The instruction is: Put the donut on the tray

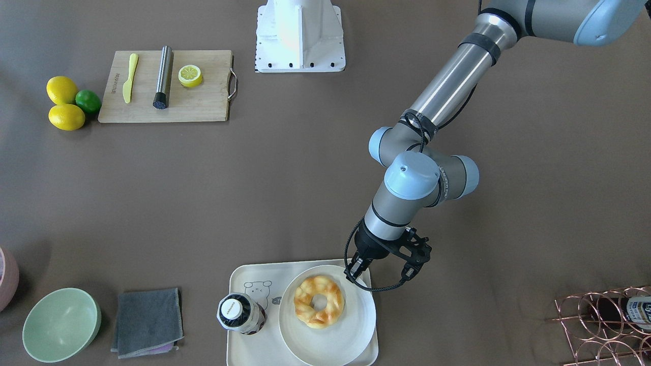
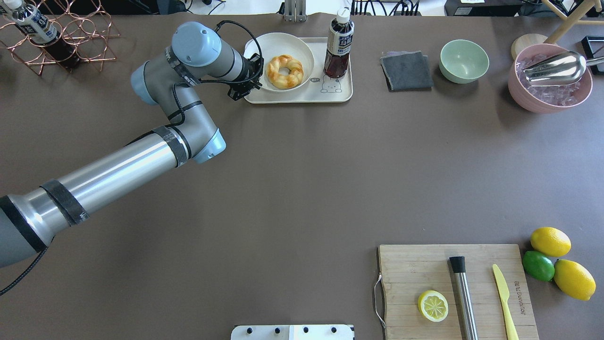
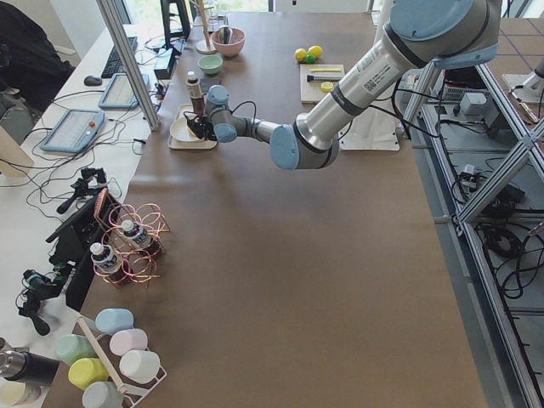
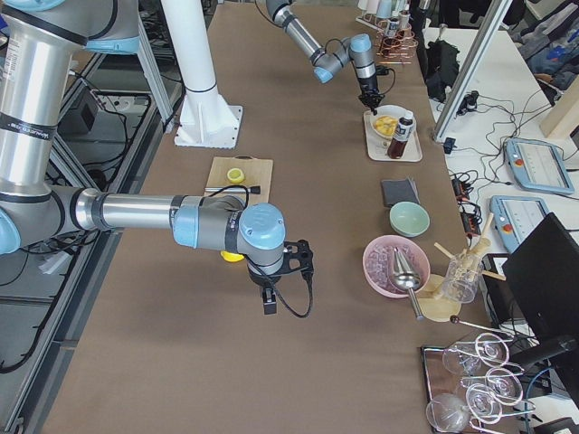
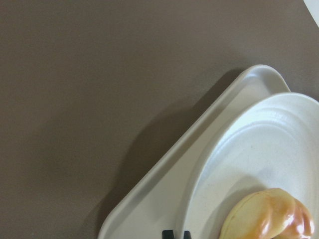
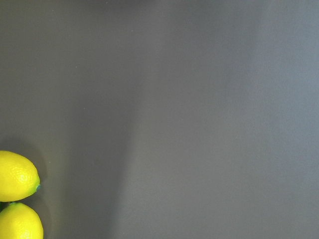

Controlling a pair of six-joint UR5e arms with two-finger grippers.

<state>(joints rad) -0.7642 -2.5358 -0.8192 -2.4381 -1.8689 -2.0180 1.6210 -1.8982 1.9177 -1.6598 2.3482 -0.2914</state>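
Note:
The donut [image 1: 319,301], a golden twisted ring with brown patches, lies on a round white plate [image 1: 335,340] that rests on the cream tray [image 1: 244,351] with the bear drawing. My left gripper [image 1: 355,272] hangs over the plate's rim beside the donut, its fingers closed on the rim. The left wrist view shows the fingertips [image 5: 169,233] at the plate's rim, with the donut [image 5: 269,216] just to their right. My right gripper [image 4: 270,300] shows only in the exterior right view, well above the table near the cutting board; I cannot tell its state.
A dark capped bottle [image 1: 239,314] stands on the tray beside the plate. A grey cloth [image 1: 147,321] and a green bowl [image 1: 61,325] lie beyond it. A copper wine rack [image 1: 600,325] is on the other side. A cutting board [image 1: 203,101] holds a lemon half [image 1: 190,75].

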